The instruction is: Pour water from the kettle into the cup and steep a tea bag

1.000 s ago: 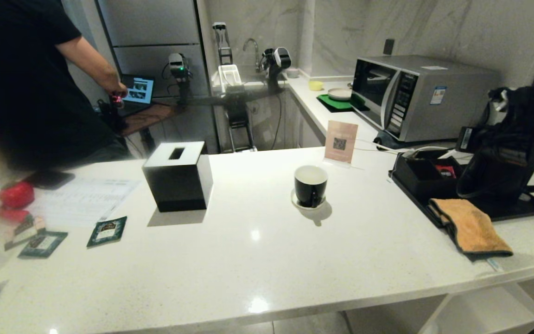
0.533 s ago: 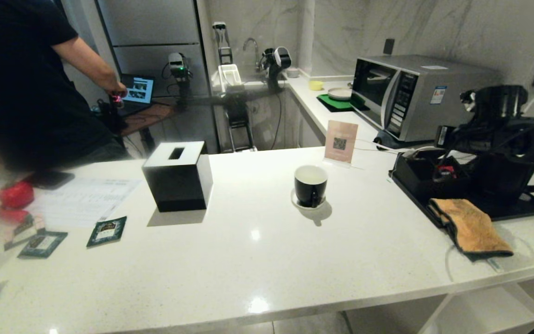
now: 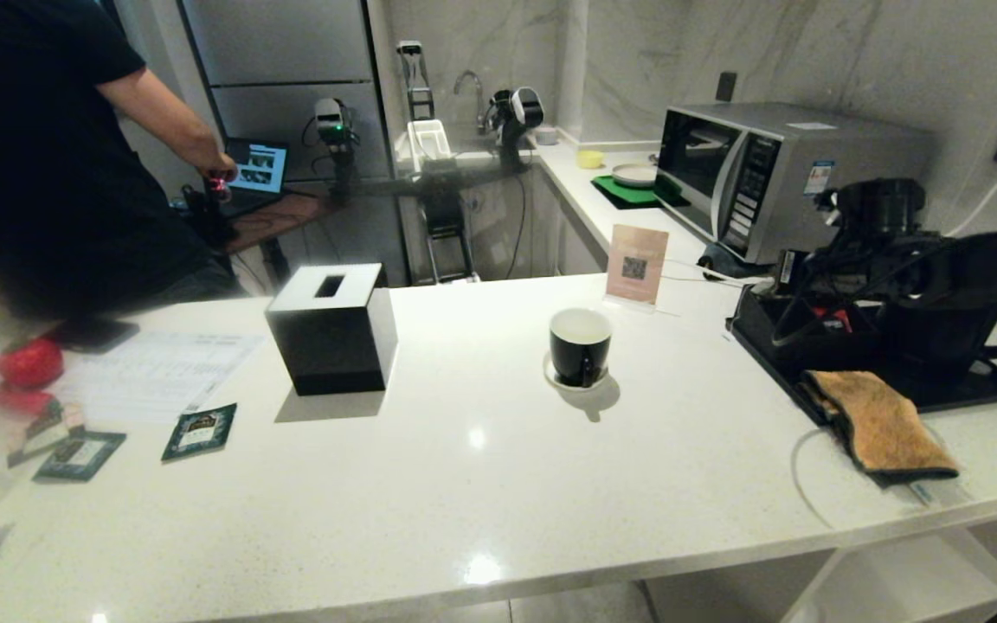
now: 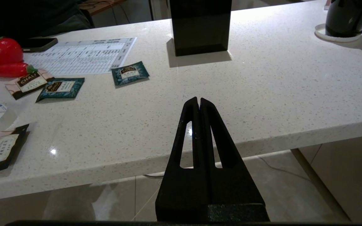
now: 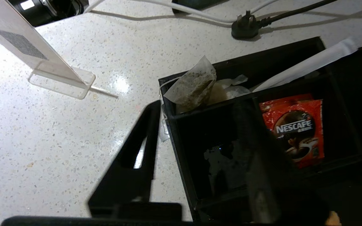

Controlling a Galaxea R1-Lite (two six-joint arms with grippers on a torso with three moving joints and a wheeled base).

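The right gripper (image 5: 196, 106) is hovering over the black compartment box (image 5: 181, 157) at the counter's right, jaws spread wide and gripping nothing. The tea bag (image 5: 193, 84) is leaning in the box's far corner compartment; a red Nescafé sachet (image 5: 294, 128) is lying in the neighbouring one. The cup (image 3: 580, 346) is sitting on its saucer (image 3: 555, 377) mid-counter, looking empty. The left gripper (image 4: 199, 103) is resting pinched together, empty, off the near edge.

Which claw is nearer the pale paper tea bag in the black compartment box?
Right. The right claw hangs open just above the box, close to the tea bag. The left claw is shut, parked off the counter's near edge.
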